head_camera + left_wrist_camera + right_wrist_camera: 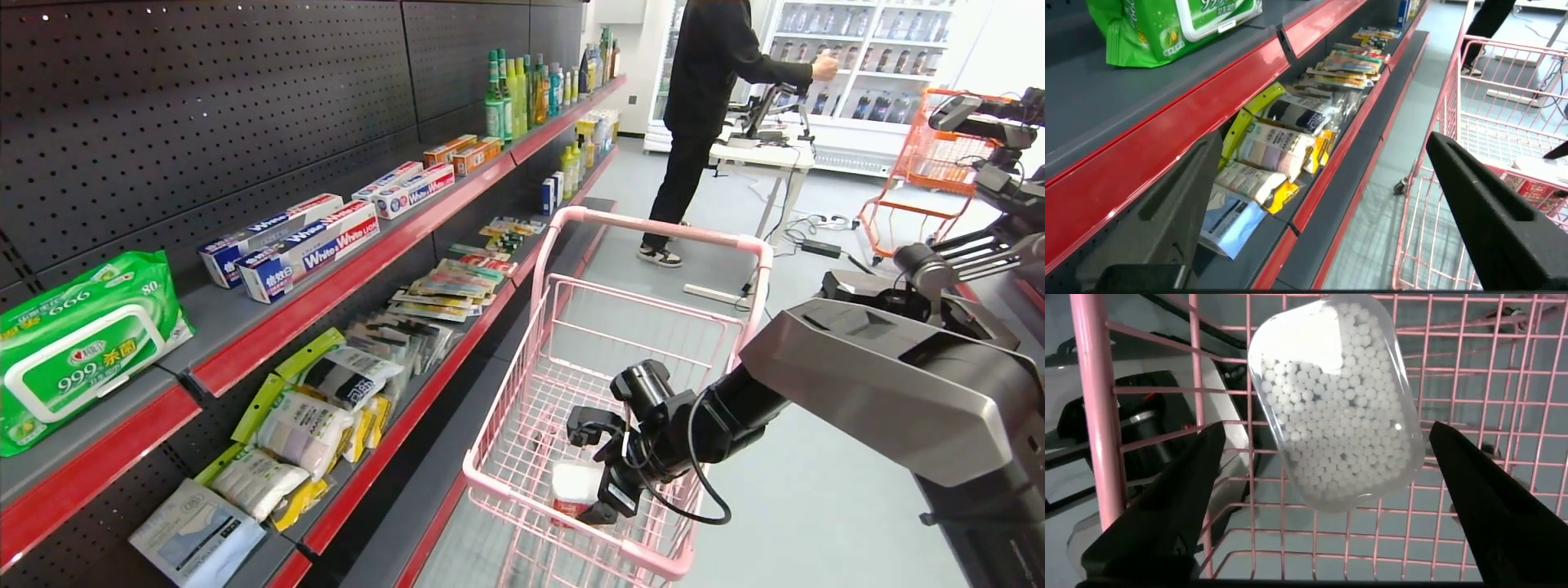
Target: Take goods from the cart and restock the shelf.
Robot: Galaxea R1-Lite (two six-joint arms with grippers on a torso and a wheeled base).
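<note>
A pink wire cart stands in the aisle beside the shelf. In the cart's near corner lies a tub with a clear lid over small white balls and a red label. My right gripper hangs inside the cart right over the tub. In the right wrist view it is open, one finger on each side of the lid and apart from it. My left gripper is open and holds nothing, between the shelf's red edge and the cart.
The top shelf holds a green wipes pack, toothpaste boxes and bottles. Packets crowd the lower shelf. Farther down the aisle are a person, a white table and an orange cart. Grey floor lies open to the cart's right.
</note>
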